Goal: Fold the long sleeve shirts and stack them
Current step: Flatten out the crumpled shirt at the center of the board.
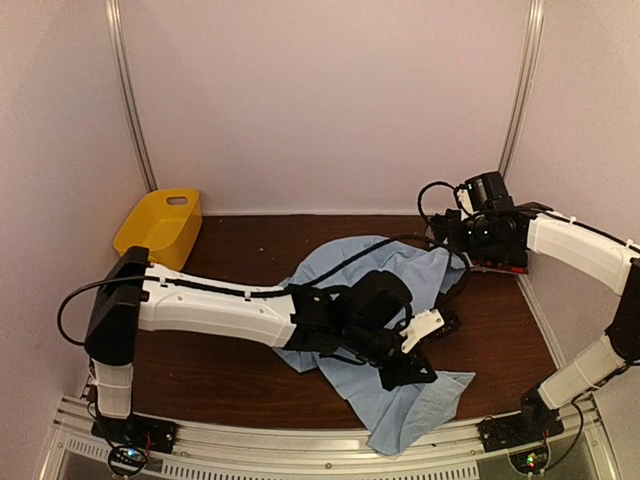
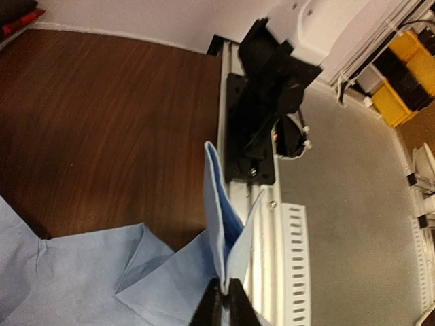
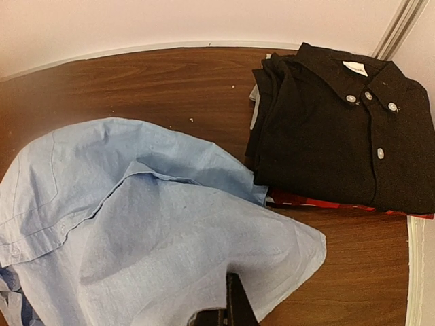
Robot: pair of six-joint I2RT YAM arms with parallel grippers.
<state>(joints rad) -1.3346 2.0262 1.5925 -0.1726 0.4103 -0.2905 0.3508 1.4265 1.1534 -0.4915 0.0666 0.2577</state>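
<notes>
- At the near edge, the left pincer (image 2: 224,302) is clenching a fold of the blue shirt (image 2: 88,272). The pinched cloth is standing up in a thin doubled ridge just beside the metal rail (image 2: 285,258).
- The rest of the blue shirt is lying rumpled across the middle of the table (image 3: 136,81), with one corner reaching over the rail. It is looking like thin, soft woven cloth that creases easily, with a stitched band along one side.
- Farther in and to the right, the right pincer (image 3: 234,305) is closed, apparently gripping another edge of the blue shirt. The cloth is running right up to its tips and draping away from them.
- Judging by this, the folding of the blue shirt is the step in hand. Both arms are holding it at separate edges, and it is not yet flat or squared.
- The next move is probably calling for drawing the cloth taut between the pincers and laying it smooth before any fold. Fabric this limp is likely to sag and bunch if either grip slackens.
- Beyond, by the right wall, the black shirt (image 3: 340,136) is sitting neatly folded with its collar up and pale buttons showing, matte and denser-looking. It is resting on the red-edged shirt (image 3: 306,202), which is showing only a strip beneath.
- That stack is presumably where the blue shirt is going once folded.
- In the far left corner, a yellow basket (image 1: 160,228) of hard plastic is sitting well apart from the shirts.
</notes>
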